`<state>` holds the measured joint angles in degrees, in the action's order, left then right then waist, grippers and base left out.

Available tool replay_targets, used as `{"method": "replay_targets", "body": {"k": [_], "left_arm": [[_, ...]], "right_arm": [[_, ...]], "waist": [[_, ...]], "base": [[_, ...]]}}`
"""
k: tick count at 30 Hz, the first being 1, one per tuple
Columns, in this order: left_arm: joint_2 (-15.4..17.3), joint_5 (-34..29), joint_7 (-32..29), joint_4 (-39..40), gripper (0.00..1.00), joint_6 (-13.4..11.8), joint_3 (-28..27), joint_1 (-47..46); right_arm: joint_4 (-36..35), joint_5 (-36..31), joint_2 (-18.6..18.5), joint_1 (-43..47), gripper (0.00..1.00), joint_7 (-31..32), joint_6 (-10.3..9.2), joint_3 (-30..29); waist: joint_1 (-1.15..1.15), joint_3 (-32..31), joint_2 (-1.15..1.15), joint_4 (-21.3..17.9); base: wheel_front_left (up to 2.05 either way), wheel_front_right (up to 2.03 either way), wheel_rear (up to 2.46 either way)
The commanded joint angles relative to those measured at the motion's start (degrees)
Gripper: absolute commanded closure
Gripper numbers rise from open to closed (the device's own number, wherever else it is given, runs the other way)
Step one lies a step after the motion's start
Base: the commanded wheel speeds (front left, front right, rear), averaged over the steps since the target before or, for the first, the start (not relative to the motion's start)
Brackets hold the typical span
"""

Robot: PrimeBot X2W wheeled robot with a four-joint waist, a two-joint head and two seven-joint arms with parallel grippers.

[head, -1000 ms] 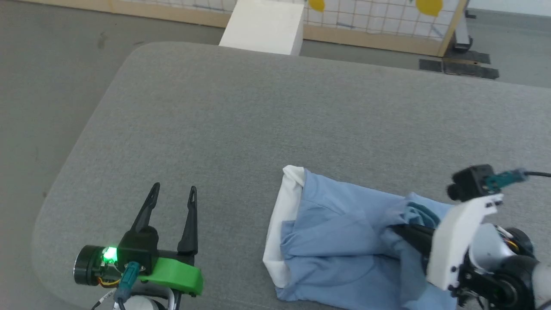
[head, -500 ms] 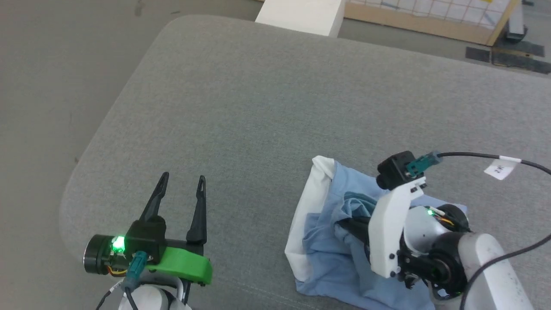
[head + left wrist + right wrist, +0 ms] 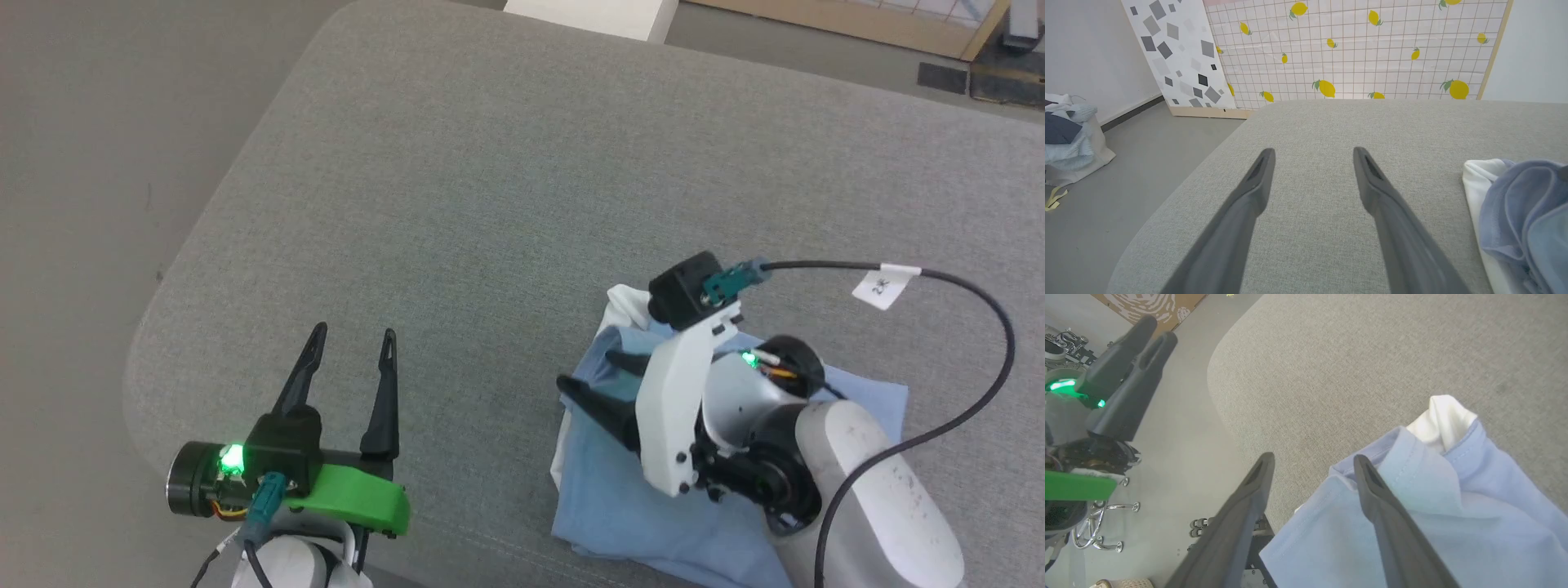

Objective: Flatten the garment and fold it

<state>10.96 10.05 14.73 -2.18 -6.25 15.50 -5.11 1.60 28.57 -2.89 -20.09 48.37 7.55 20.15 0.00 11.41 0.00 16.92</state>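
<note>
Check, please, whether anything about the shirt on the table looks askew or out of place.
Yes: the garment is folded into a bundle, but its white collar sticks out bunched at one corner, and the blue edges beside it do not line up, so the fold looks untidy. The right gripper hangs open over it.

I record light blue and white garment [image 3: 620,506], plain grey table [image 3: 490,204], white grid backdrop [image 3: 1355,49] patterned with yellow lemons

Head camera looks down from behind the left gripper [image 3: 354,331] and right gripper [image 3: 588,369]; each wrist camera peers closely along its own gripper; all share the polo shirt [image 3: 620,506] beneath the right gripper
</note>
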Motion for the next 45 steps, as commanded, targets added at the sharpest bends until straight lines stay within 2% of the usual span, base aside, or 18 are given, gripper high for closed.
{"method": "replay_targets", "body": {"k": [1,5,12,15,19,23,27,31,37,45], "left_arm": [[-0.4,-0.3,0.3,-0.2,0.00,0.4,-0.4,-1.2],[-0.4,-0.6,0.3,-0.3,0.00,0.7,-1.1,-0.9],[-0.5,-0.2,0.3,0.1,0.00,1.1,-2.5,-0.5],[-0.6,0.2,0.3,0.3,0.00,1.3,-3.0,-0.3],[-0.4,0.6,0.3,0.6,0.00,1.4,-3.6,0.3],[0.0,1.3,0.3,0.6,0.00,1.9,-3.9,1.2],[0.4,2.0,-0.3,0.6,0.00,2.5,-3.7,1.9],[1.2,2.1,-1.4,0.7,0.00,3.0,-3.1,2.7],[2.7,0.4,-2.1,0.5,0.00,3.1,-1.8,3.5],[3.2,0.3,-2.0,0.8,0.00,2.6,-1.5,3.9]], "right_arm": [[0.1,-0.8,-0.5,-1.7,0.00,-1.3,-0.06,0.0],[-0.3,-2.2,-4.8,-4.4,0.00,-6.3,-0.06,0.3],[-0.3,-6.3,-18.4,-8.6,0.00,-23.6,-0.06,-0.2],[0.4,-8.1,-22.9,-7.6,0.00,-31.4,-0.06,-2.9],[0.6,-9.9,-25.5,-3.1,0.00,-39.0,-0.06,-9.0],[-1.2,-12.0,-23.8,3.4,0.00,-44.1,-0.06,-17.4],[-4.7,-13.3,-18.9,10.6,0.00,-46.7,-0.06,-24.1],[-8.2,-14.4,-13.3,17.0,0.00,-48.2,-0.06,-28.1],[-10.3,-16.8,-8.3,23.3,0.00,-49.2,-0.06,-29.2],[-10.6,-19.4,-6.3,26.4,0.00,-47.8,-0.06,-28.1]], "waist": [[0.00,-0.5,0.00,-0.5],[0.00,-1.7,0.00,-1.9],[0.00,-3.7,0.00,-4.9],[0.00,-4.5,0.00,-6.3],[0.00,-5.2,0.00,-8.0],[0.00,-5.6,0.00,-9.7],[0.00,-5.6,0.00,-11.4],[0.00,-5.4,0.00,-12.9],[0.00,-5.1,0.00,-14.3],[0.00,-4.5,0.00,-15.1]], "base": [[0.00,0.00,0.00],[0.00,0.00,0.00],[0.00,0.00,0.00],[0.00,0.00,0.00],[0.00,0.00,0.00],[0.00,0.00,0.00],[0.00,0.00,0.00],[0.00,0.00,0.00],[0.00,0.00,0.00],[0.00,0.00,0.00]]}}
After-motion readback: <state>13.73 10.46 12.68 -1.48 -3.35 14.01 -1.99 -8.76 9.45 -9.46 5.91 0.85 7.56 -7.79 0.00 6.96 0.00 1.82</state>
